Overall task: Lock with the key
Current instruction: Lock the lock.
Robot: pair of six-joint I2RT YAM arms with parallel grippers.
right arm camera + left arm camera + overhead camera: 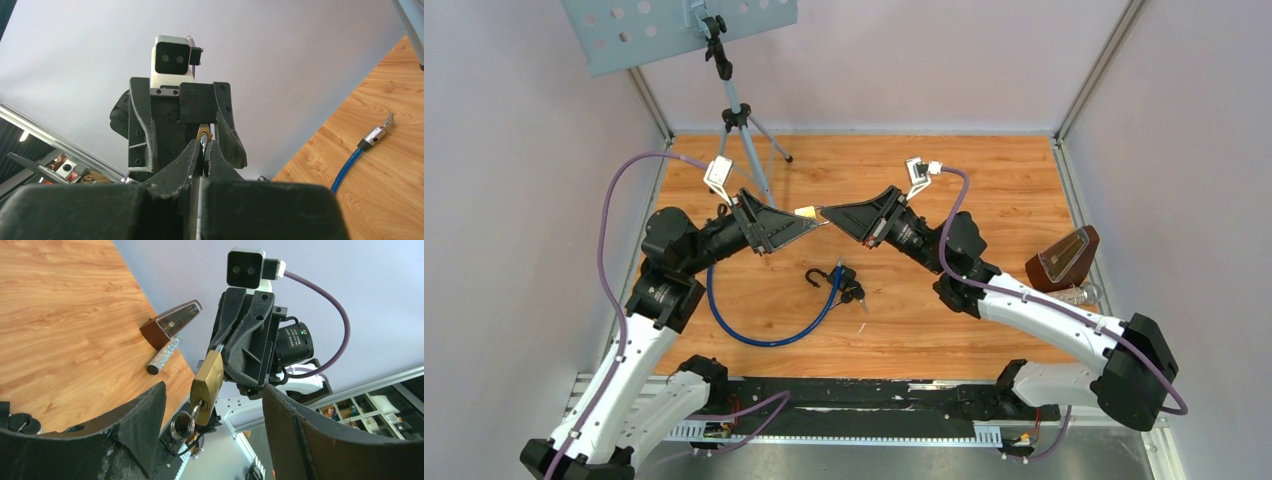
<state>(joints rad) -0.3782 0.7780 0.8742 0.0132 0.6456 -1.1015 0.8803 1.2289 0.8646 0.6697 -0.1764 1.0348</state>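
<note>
Pinching the padlock (207, 380) in the closed right gripper (218, 347), bring the wide-open left gripper (214, 390) squarely onto the key (194, 414), clear of its ring (180, 426), before twisting.

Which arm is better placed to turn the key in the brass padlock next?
Left. The left gripper is open at the bottom end of the brass padlock, by the silver key; the right gripper is shut on its top, holding it.

A glossy, brass-coloured metal padlock (207, 382) gleamed over the smooth wood-grain table (60, 315); the left fingers (140, 425) were matt, rough black plastic.
</note>
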